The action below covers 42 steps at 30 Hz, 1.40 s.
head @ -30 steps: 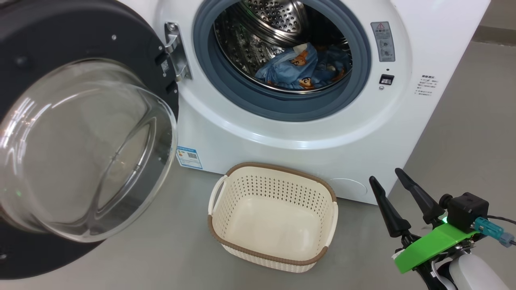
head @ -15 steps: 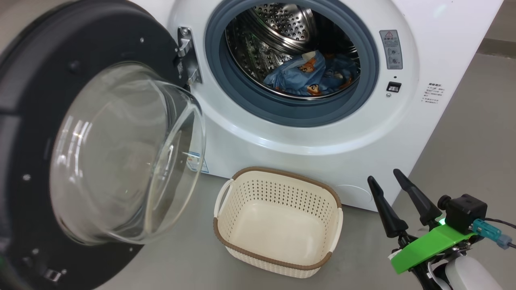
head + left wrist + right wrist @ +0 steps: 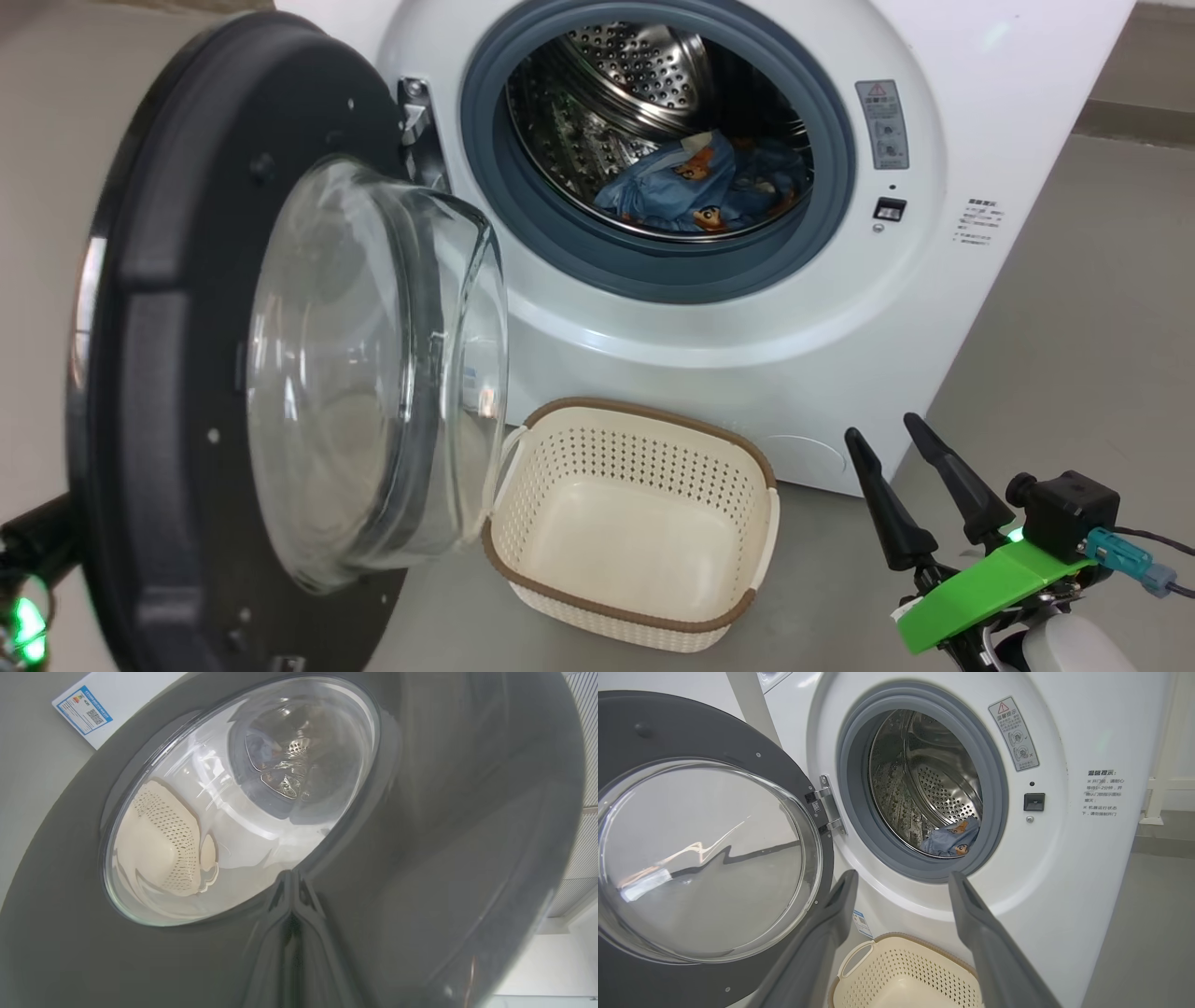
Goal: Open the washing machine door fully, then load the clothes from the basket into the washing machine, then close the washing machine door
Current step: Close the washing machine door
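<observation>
While the washing machine door (image 3: 159, 392) stands swung out on its hinge at the left of the opening, its bulging clear glass (image 3: 373, 373) turned toward the front of the washing machine (image 3: 709, 355), the clothes (image 3: 700, 182) lie inside the perforated steel drum (image 3: 644, 65). They form a crumpled light-blue heap with orange-brown figures at the drum's bottom, behind the grey gasket (image 3: 523, 215).

In the left wrist view, the left pincer (image 3: 292, 910) is closed. Its dark fingers are pressed together with nothing between them, and their tips are set against the door's glossy black outer face, just beside the edge of the glass. A blue label sticker (image 3: 84, 709) shows past the door's rim.

The right pincer (image 3: 880, 427) hangs at the lower right. Its jaws are spread wide and hold nothing, well apart from the door, and its fingers (image 3: 822, 938) point toward the machine's front.

The basket (image 3: 644, 411) sits on the grey floor (image 3: 1074, 327) right in front of the machine, below the opening. Its bare cream bottom is showing, and its left handle lies close under the door's glass.
</observation>
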{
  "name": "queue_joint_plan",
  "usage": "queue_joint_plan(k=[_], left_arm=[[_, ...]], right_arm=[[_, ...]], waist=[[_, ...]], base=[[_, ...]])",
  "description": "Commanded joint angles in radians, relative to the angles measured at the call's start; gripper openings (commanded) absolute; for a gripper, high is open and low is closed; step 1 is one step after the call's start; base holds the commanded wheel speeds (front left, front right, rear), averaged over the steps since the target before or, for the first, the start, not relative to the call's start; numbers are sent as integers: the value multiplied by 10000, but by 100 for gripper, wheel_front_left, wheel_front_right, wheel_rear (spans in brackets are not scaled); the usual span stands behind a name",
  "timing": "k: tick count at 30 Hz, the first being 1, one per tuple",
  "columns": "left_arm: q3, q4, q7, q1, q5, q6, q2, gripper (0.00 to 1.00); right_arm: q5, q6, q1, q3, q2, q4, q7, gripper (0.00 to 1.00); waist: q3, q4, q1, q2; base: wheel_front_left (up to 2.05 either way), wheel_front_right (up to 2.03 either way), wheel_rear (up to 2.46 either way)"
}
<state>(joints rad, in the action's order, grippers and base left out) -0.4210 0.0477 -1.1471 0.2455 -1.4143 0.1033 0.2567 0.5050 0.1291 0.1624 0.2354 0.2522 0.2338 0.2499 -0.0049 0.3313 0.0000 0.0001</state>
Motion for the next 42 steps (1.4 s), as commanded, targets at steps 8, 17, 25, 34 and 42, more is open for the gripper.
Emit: queue_joint_plan(k=[8, 17, 25, 34, 42], left_arm=[[392, -2139, -438, 54, -311, 1035, -449, 0], [734, -2972, -279, -30, -107, 1384, -826, 0], [943, -3129, 11, 120, -39, 1296, -1213, 0], [880, -2669, 575, 286, 310, 882, -1296, 0], [1013, -2245, 979, 657, 402, 523, -1492, 0]], right_arm=[[-18, 16, 114, 14, -111, -299, 119, 100], [-17, 16, 83, -122, -239, -308, 119, 100], [-34, 16, 150, -154, -276, -309, 119, 100], [-4, 16, 178, -146, -244, -289, 119, 100], [26, 16, 211, -159, -221, -246, 119, 100]], waist=[[54, -870, 0, -1], [172, -1916, 0, -1], [223, -2941, 0, -1], [261, -3843, 0, -1], [230, -3988, 0, -1]], base=[[0, 0, 0], [0, 0, 0], [0, 0, 0], [0, 0, 0], [0, 0, 0]])
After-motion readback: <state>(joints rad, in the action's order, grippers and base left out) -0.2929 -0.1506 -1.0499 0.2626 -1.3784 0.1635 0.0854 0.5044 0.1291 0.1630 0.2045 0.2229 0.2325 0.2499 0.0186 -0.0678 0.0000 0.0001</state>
